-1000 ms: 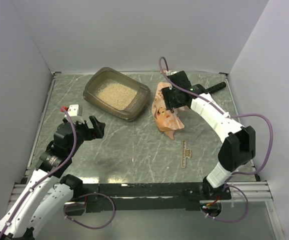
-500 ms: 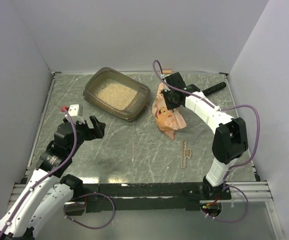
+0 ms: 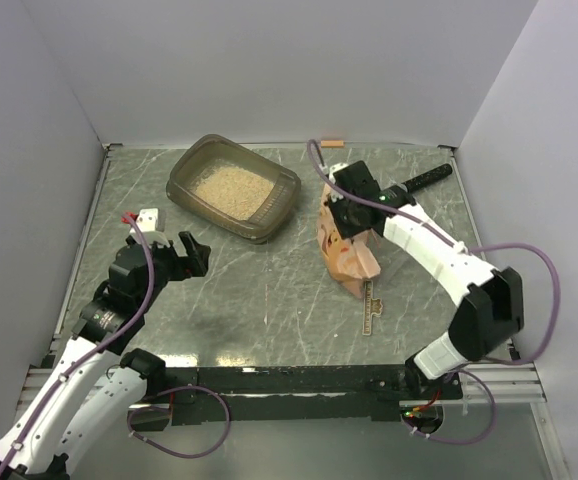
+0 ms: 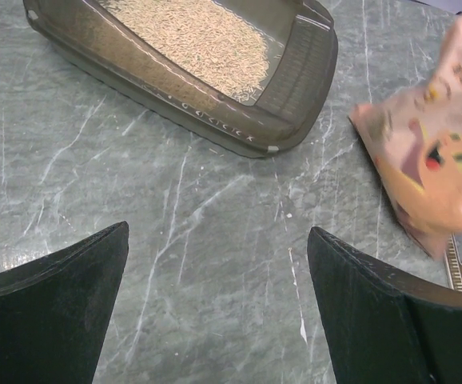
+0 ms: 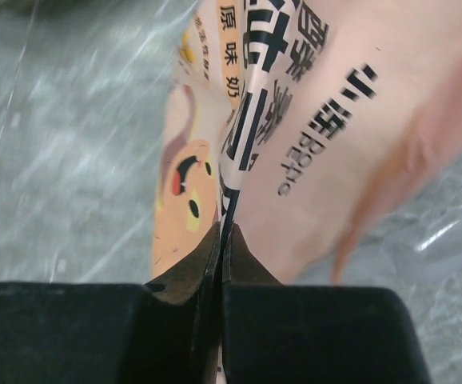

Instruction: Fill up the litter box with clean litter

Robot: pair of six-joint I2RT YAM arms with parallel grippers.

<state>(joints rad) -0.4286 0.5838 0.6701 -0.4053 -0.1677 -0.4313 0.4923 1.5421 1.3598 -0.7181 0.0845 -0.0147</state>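
The litter box, a grey-brown translucent tray, sits at the back left with beige litter granules spread on its floor. It also shows at the top of the left wrist view as the litter box holding granules. The orange-pink pouch of clean litter is right of the box, and my right gripper is shut on a fold of it. In the right wrist view the gripper pinches the pouch tightly. My left gripper stands open over bare table, its gripper holding nothing, with the pouch blurred at right.
A black stick lies at the back right behind the right arm. A thin wooden ruler lies just near of the pouch. A small orange piece sits at the back wall.
My right gripper has shut on the pouch and pulled it a little nearer, so it now hangs more upright. The left arm has not moved.
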